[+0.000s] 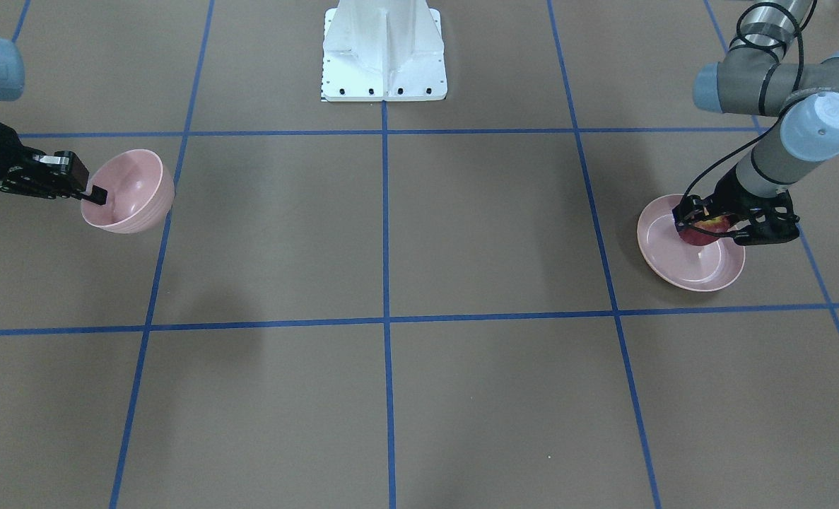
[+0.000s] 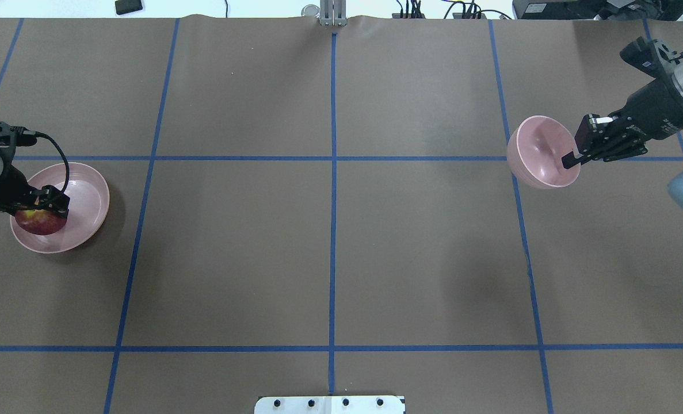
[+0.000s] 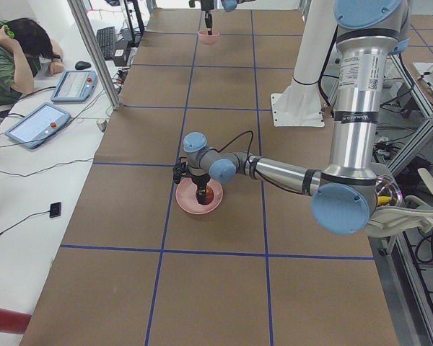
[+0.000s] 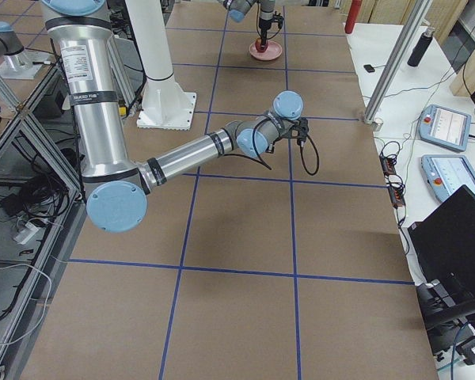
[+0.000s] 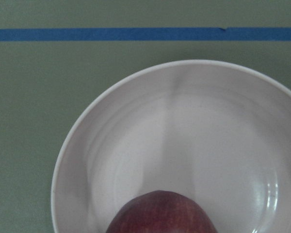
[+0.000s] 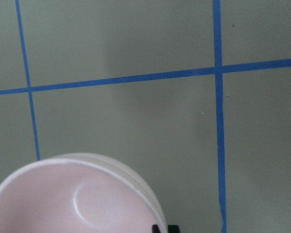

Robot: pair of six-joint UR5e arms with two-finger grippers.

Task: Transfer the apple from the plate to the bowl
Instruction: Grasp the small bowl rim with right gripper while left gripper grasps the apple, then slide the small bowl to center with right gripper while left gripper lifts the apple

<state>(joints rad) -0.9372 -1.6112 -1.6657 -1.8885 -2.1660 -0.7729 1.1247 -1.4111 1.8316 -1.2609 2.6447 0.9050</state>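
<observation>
The dark-red apple with a yellow-green top sits at the near-left part of the wide pink plate at the table's left end. My left gripper reaches down over it with its fingers still wide open around the apple. The left wrist view shows the apple at the bottom edge over the plate. My right gripper is shut on the rim of the small deep pink bowl, holding it tilted above the table at the right end. The bowl also shows in the right wrist view.
The robot's white base stands at the table's middle on the robot's side. Blue tape lines divide the brown table into squares. A seated person and tablets are beyond the table's far edge.
</observation>
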